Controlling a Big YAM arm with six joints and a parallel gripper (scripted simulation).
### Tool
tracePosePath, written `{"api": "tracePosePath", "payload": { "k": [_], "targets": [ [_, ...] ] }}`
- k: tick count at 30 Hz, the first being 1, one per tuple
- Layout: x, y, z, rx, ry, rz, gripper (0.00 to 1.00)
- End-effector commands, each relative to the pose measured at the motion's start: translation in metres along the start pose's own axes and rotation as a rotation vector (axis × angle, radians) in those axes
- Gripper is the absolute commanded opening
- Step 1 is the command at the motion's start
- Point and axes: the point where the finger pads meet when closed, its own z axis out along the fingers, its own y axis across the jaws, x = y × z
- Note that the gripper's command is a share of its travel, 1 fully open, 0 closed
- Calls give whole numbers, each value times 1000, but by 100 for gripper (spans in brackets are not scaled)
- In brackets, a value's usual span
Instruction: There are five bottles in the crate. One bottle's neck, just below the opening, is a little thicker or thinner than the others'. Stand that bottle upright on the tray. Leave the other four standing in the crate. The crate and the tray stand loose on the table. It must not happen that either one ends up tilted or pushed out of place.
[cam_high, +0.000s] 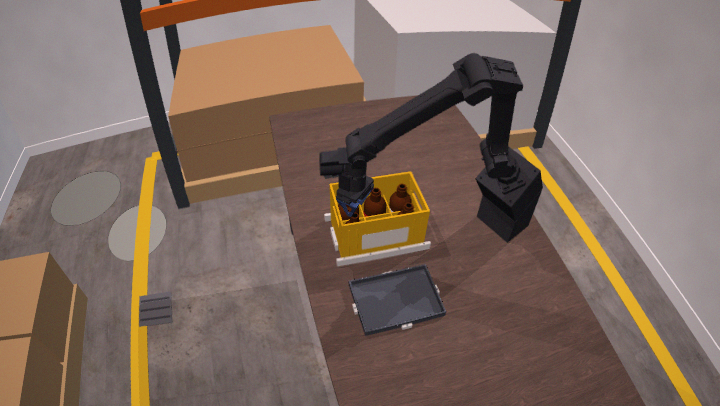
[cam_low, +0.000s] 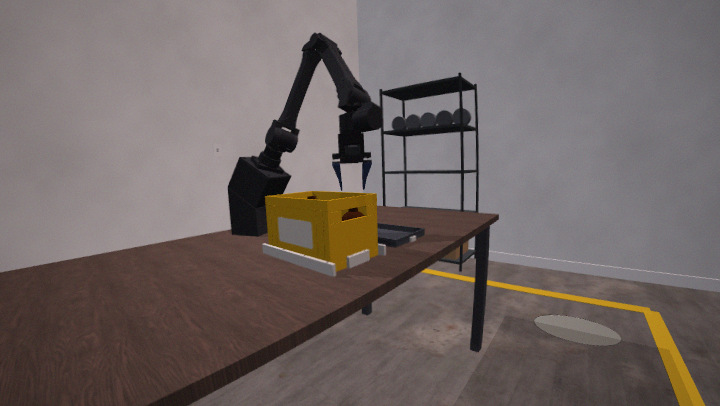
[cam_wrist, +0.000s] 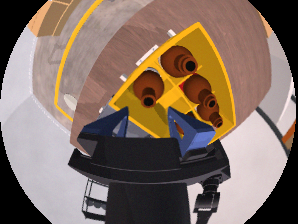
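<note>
Brown bottles (cam_high: 374, 202) (cam_low: 353, 215) (cam_wrist: 148, 87) stand in the yellow crate (cam_high: 421, 229) (cam_low: 352, 242) (cam_wrist: 212, 65), necks up, long axes vertical; which has the odd neck cannot be told. The fingers (cam_high: 351, 205) (cam_low: 352, 187) point down over the crate's end, apart, with nothing between them, their tips above its rim. The dark tray (cam_high: 398, 302) (cam_low: 403, 233) lies flat beyond one long side of the crate, bare inside its low edges. Bench surface (cam_high: 478, 312) (cam_low: 126, 302) (cam_wrist: 115, 55) separates them. White strips (cam_high: 383, 253) (cam_low: 297, 258) line the crate's foot.
</note>
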Motion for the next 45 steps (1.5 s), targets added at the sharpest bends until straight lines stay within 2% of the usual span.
{"api": "tracePosePath", "payload": {
  "k": [1,36,45],
  "targets": [
    [-15,4,1,-2,-8,1,61],
    [-15,4,2,-3,-9,1,61],
    [-8,5,11,-4,-1,0,61]
  ]
}}
